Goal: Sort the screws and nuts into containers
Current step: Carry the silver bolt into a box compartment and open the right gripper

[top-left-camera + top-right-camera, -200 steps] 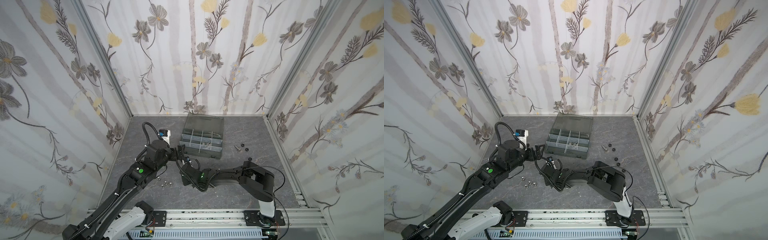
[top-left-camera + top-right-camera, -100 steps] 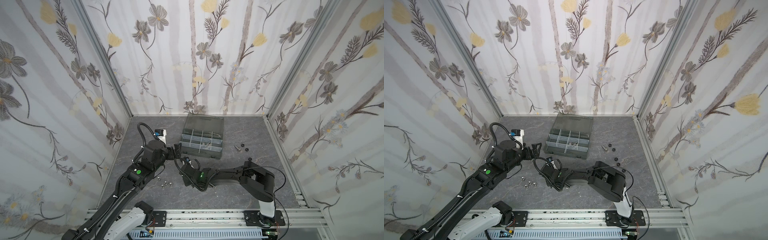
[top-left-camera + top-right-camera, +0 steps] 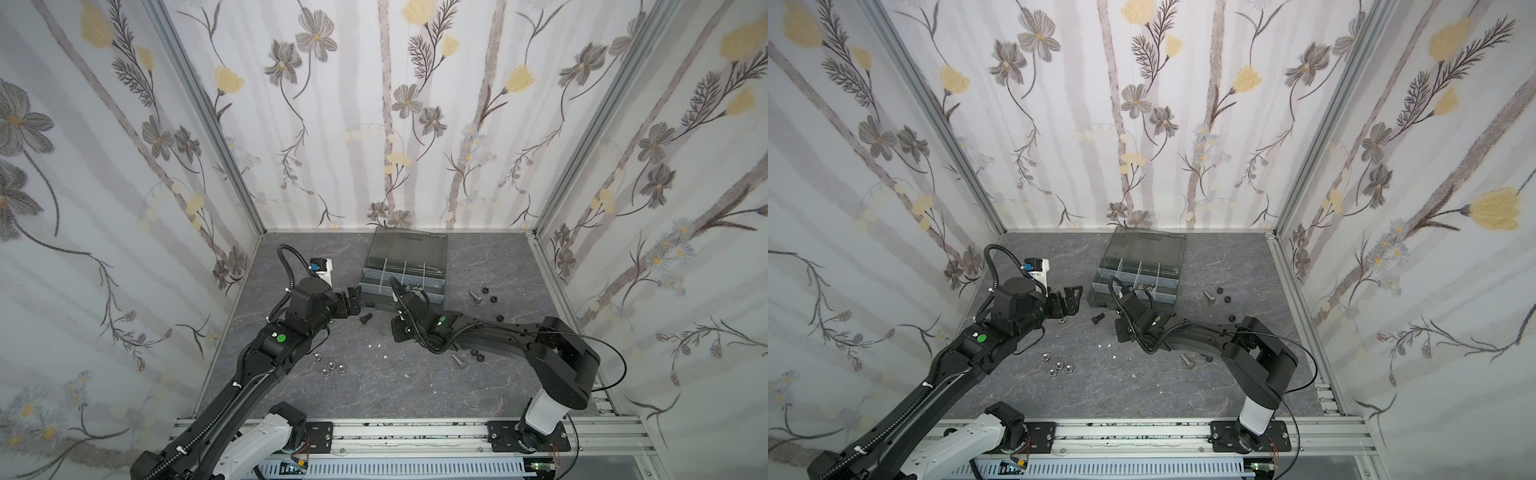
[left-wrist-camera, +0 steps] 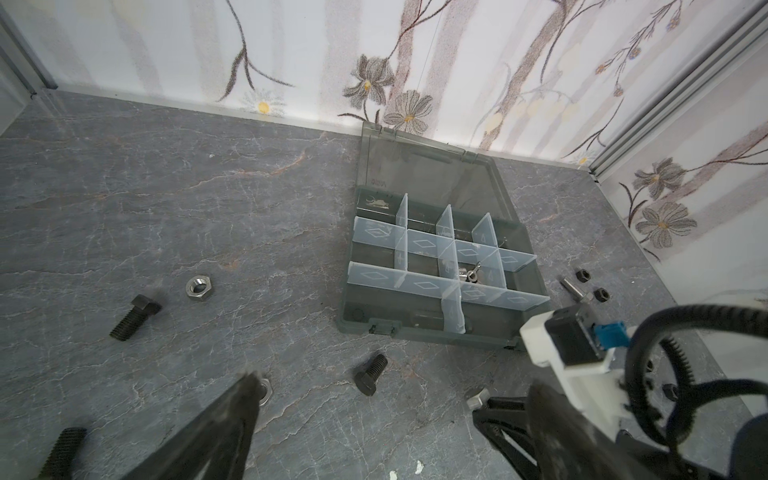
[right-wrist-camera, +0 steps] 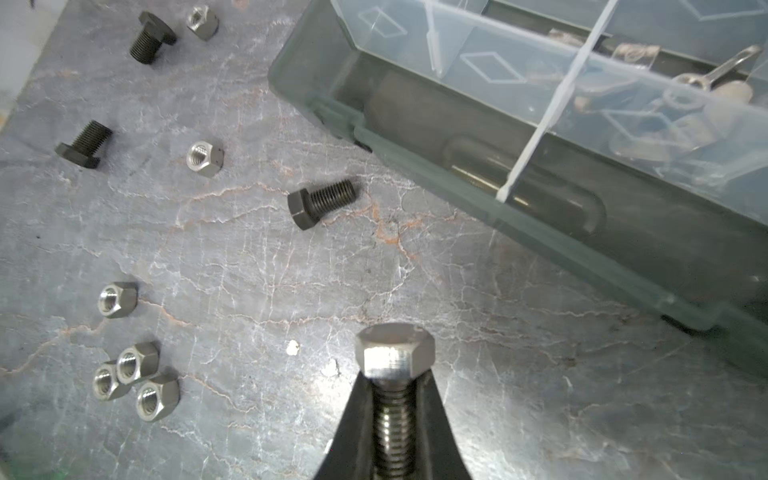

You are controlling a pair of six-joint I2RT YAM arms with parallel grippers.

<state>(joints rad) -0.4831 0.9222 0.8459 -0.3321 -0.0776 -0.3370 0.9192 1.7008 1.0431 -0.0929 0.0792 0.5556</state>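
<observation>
My right gripper (image 5: 392, 388) is shut on the threaded shank of a silver screw (image 5: 395, 357), whose hex head sticks out past the fingertips. It hovers in front of the organizer case (image 3: 405, 270), whose lid is open over the containers; one holds wing nuts (image 5: 706, 79). In both top views the right gripper (image 3: 397, 330) faces my left gripper (image 3: 353, 303), which is open and empty. A black screw (image 3: 365, 318) lies on the floor between them. In the left wrist view that black screw (image 4: 371, 375) lies just past the open left gripper (image 4: 395, 386).
A cluster of silver nuts (image 3: 332, 368) lies in front of the left arm, and more nuts (image 5: 203, 158) and black screws (image 5: 85, 143) lie left of the case. Right of the case are a silver screw (image 3: 475, 297) and black nuts (image 3: 493, 298). Another silver screw (image 3: 458, 360) lies by the right arm.
My right gripper has closed on the silver screw and moved right, toward the case. The left arm has only shifted slightly, its gripper still open.
</observation>
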